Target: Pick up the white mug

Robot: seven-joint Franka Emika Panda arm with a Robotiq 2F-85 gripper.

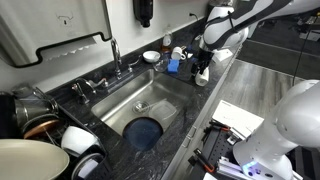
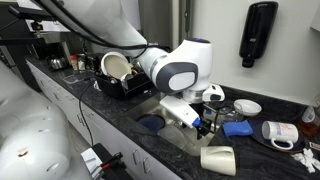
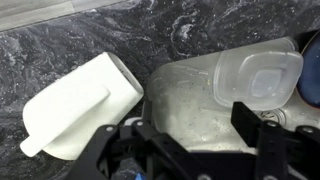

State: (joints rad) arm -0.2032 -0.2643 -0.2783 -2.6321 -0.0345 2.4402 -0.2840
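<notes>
White mug (image 3: 78, 112) on its side on dark stone counter (image 3: 150, 35). Sits at picture left in wrist view, handle toward lower corner. Also seen in an exterior view (image 2: 218, 158), lying near counter's front edge. Gripper (image 3: 195, 130) low over counter, fingers (image 3: 262, 128) spread wide, nothing between them. Mug beside the fingers, not between them; contact cannot be told. Clear plastic tub (image 3: 258, 75) just beyond the fingers. Blue object (image 2: 237, 128) and shallow white bowl (image 2: 246, 106) further back. Sink (image 1: 140, 105) alongside.
</notes>
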